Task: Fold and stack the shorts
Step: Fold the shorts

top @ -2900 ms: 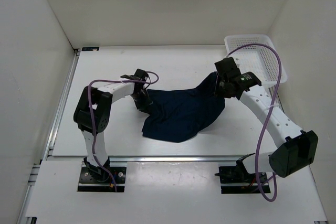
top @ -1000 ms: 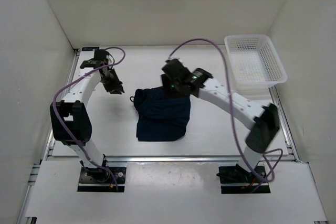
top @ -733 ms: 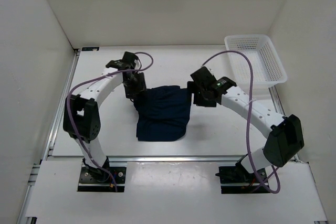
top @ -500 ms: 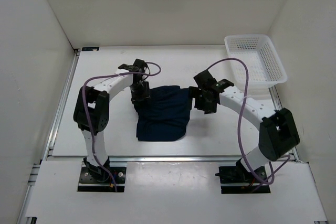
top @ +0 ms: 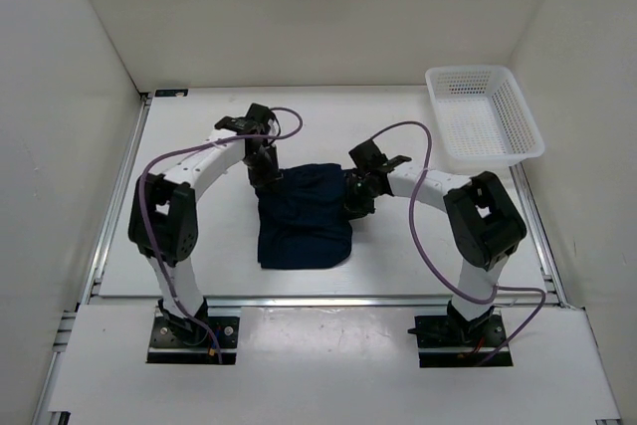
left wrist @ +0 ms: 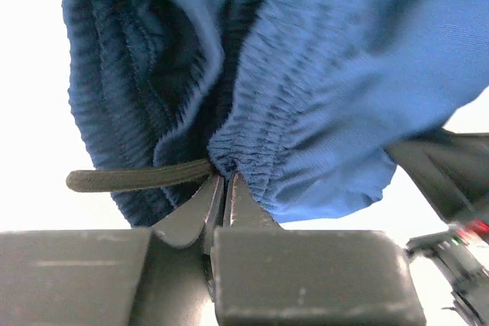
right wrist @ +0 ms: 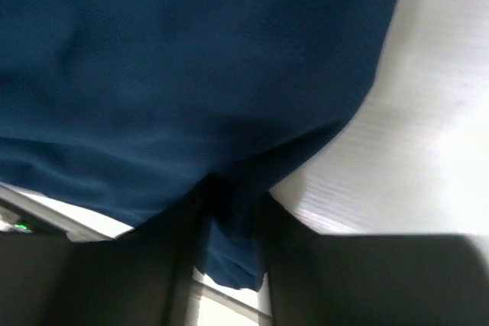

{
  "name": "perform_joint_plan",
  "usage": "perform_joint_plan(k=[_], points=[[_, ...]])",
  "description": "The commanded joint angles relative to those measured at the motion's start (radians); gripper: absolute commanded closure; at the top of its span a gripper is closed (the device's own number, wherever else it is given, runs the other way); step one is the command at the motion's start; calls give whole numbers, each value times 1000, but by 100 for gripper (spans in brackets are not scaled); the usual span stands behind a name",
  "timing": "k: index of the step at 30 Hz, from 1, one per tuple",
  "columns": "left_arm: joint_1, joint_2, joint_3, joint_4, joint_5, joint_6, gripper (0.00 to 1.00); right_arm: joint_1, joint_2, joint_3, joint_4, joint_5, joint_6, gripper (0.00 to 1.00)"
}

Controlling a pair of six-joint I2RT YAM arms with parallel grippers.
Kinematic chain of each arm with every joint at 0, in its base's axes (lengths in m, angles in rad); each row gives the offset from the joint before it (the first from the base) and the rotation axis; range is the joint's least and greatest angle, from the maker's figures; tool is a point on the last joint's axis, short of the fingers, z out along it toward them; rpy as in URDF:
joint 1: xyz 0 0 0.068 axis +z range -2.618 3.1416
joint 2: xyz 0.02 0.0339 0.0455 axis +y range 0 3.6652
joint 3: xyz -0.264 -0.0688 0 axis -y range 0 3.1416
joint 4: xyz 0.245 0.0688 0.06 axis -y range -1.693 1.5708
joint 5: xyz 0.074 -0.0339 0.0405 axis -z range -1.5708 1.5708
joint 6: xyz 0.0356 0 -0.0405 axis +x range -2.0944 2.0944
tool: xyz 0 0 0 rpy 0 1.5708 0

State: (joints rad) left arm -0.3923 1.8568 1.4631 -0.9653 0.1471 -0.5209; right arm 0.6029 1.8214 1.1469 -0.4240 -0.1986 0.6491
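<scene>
The dark navy shorts [top: 304, 216] lie folded in the middle of the table as a rough rectangle. My left gripper [top: 267, 176] is at their far left corner, shut on the gathered waistband [left wrist: 252, 150], with the drawstring [left wrist: 130, 179] running off to the left. My right gripper [top: 355, 201] is at their right edge, shut on a fold of the fabric [right wrist: 233, 234], which hangs between its fingers. In the right wrist view the navy cloth [right wrist: 191, 74] fills most of the frame.
A white mesh basket [top: 485, 126] stands at the far right of the table. White walls close in the table on the left, back and right. A metal rail runs along the table's near edge [top: 318, 301].
The shorts went from spread out to folded. Both grippers came in from apart and took hold of the folded shorts, left at the waistband corner, right at the right edge.
</scene>
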Motion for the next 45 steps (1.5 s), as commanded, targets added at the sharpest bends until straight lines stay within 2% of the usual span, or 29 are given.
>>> perform_joint_plan(k=[1, 3, 4, 9, 13, 14, 16, 17, 18, 20, 21, 22, 26, 28, 29, 31, 32, 34, 41, 43, 44, 45], points=[[-5, -136, 51, -27, 62, -1, 90, 1, -43, -15, 47, -15, 11, 84], [-5, -165, 36, -39, 85, -1, 90, 1, -79, -25, 37, 10, 11, 98], [-5, -195, 13, -49, 85, -1, 90, 1, -91, -26, 22, 22, 11, 100], [-5, -274, -93, -58, 94, -1, 90, 1, -184, -87, -13, 73, 1, 100], [-5, -301, -233, 9, 103, -10, 90, 1, -218, -145, -22, 117, 1, 100], [-5, -301, -285, 28, 88, -10, 90, 1, -227, -145, -22, 117, -8, 88], [-5, -254, -299, 40, 24, -10, 78, 11, -228, -159, -31, 135, -19, 70], [-5, -211, -308, 40, 13, -10, 75, 20, -241, -159, -45, 145, -19, 46], [-5, -199, -308, 40, 12, -10, 72, 20, -241, -159, -56, 159, -19, 36], [-5, -214, -287, 31, 2, -10, 69, 29, -284, -148, -99, 206, -29, 21], [-5, -231, -287, 31, 2, -10, 69, 38, -298, -132, -114, 224, -38, 21], [-5, -251, -268, 19, 2, -10, 64, 38, -330, -122, -133, 243, -39, 21], [-5, -329, -201, -53, -79, -31, 64, 61, -407, -69, -203, 307, -48, 24], [-5, -360, -181, -64, -113, -41, 65, 61, -427, -49, -222, 320, -48, 36], [-5, -360, -181, -64, -113, -50, 72, 72, -427, -33, -222, 320, -48, 51], [-5, -360, -181, -49, -113, -59, 87, 83, -415, -22, -222, 320, -48, 69], [-5, -338, -181, -30, -113, -59, 90, 95, -400, -13, -222, 320, -48, 80], [-5, -314, -202, 15, -124, -70, 90, 113, -381, -13, -207, 311, -37, 85], [-5, -173, -242, 73, -132, -79, 90, 156, -223, -59, -104, 248, 17, 81], [-5, -217, -242, 73, -123, -79, 90, 156, -234, -59, -123, 269, 17, 72], [-5, -247, -242, 60, -123, -79, 90, 166, -272, -46, -136, 292, 17, 63], [-5, -278, -242, 51, -138, -79, 90, 166, -298, -46, -151, 319, 17, 50]])
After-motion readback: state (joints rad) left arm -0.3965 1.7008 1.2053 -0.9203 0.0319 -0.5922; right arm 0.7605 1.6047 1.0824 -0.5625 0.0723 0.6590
